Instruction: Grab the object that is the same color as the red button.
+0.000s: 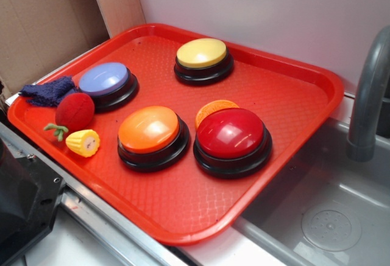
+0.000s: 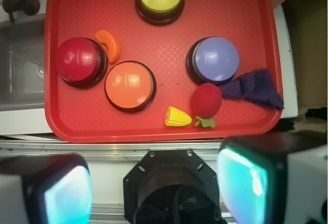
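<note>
A fuzzy red plush strawberry (image 1: 75,111) (image 2: 206,100) with a green stem lies near the tray's left edge in the exterior view, between the purple button and a yellow corn toy (image 1: 83,142) (image 2: 177,117). The glossy red button (image 1: 231,133) (image 2: 78,60) stands on its black base at the middle right of the tray. My gripper (image 2: 154,190) hangs high above the robot's base, off the tray's near edge, wide open with nothing between its fingers. Only the wrist view shows it.
The red tray (image 1: 183,214) (image 2: 66,126) also holds an orange button (image 1: 149,129), a yellow button (image 1: 202,53), a purple button (image 1: 104,79), a dark blue cloth (image 1: 47,91) and an orange curved toy (image 1: 214,107). A sink (image 1: 329,217) with a grey faucet (image 1: 368,89) lies to the right.
</note>
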Available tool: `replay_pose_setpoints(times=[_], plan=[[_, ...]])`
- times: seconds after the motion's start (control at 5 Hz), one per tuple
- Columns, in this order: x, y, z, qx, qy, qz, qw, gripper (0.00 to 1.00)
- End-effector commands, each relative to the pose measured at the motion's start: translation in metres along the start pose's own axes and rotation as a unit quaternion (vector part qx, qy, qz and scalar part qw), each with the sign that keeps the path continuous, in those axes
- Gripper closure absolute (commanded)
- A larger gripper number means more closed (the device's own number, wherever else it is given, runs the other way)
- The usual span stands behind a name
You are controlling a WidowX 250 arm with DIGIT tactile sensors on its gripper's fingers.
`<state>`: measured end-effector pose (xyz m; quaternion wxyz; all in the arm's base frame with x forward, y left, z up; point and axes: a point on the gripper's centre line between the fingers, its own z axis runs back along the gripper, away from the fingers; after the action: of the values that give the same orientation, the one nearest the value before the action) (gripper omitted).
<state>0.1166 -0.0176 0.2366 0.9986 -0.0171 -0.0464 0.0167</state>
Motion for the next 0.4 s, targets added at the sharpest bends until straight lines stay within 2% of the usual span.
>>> replay_pose_setpoints(times=[0.0, 0.2], plan=[[0.0, 0.0, 0.0, 0.0, 0.0, 0.0, 1.0, 0.0], [0.0034, 0.0047, -0.0087, 0.002, -0.016, -0.021, 1.0, 0.0]])
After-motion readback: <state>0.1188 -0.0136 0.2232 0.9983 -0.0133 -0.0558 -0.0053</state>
